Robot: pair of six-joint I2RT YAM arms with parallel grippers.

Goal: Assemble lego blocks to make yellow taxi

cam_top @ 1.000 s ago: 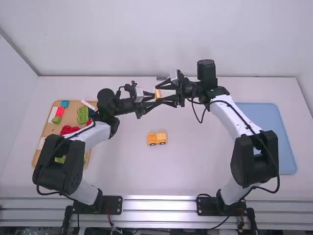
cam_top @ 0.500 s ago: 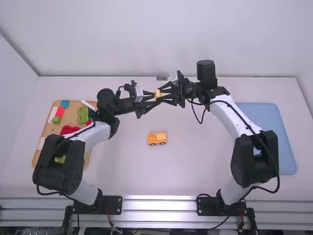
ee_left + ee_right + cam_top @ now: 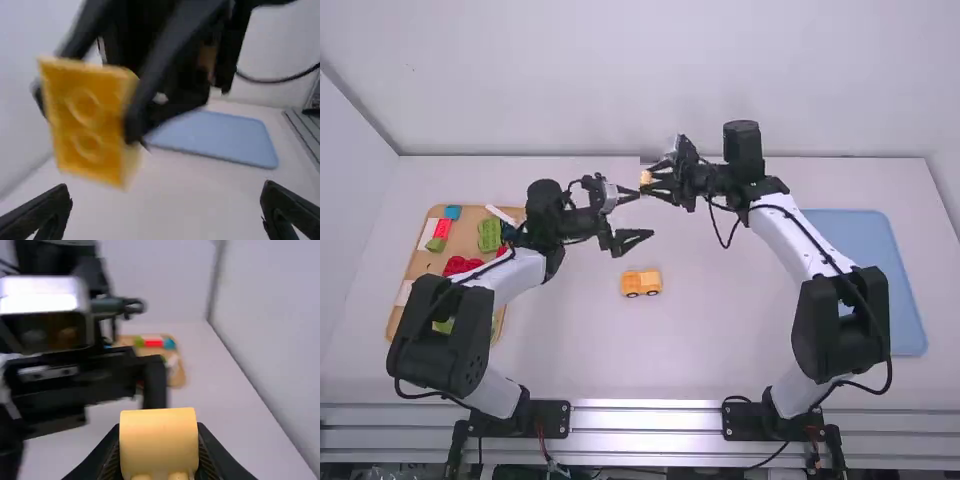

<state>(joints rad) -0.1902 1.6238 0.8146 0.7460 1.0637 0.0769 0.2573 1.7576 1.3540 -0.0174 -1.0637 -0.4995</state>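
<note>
A small yellow block is held up above the worktop, pinched in the jaws of the right gripper. The block is short and chunky. In the left wrist view one flat, squarish face carries two round ring shapes, one above the other; the right wrist view shows a smooth, plain side with softly rounded corners, and two pale, rounded studs along one edge. Its colour is an even, warm yellow.

The left gripper is just beside the block, also raised above the worktop, its jaws spread wide with nothing between them.

A yellow toy car stands upright on the worktop, between the two arms and nearer to their bases than the block is. It has a boxy body, a paler patch on its top and two dark wheels along the side facing the bases.

Beyond the left arm lies a brown tray with red, green, white and teal blocks; a flat blue tray lies beside the right arm.
</note>
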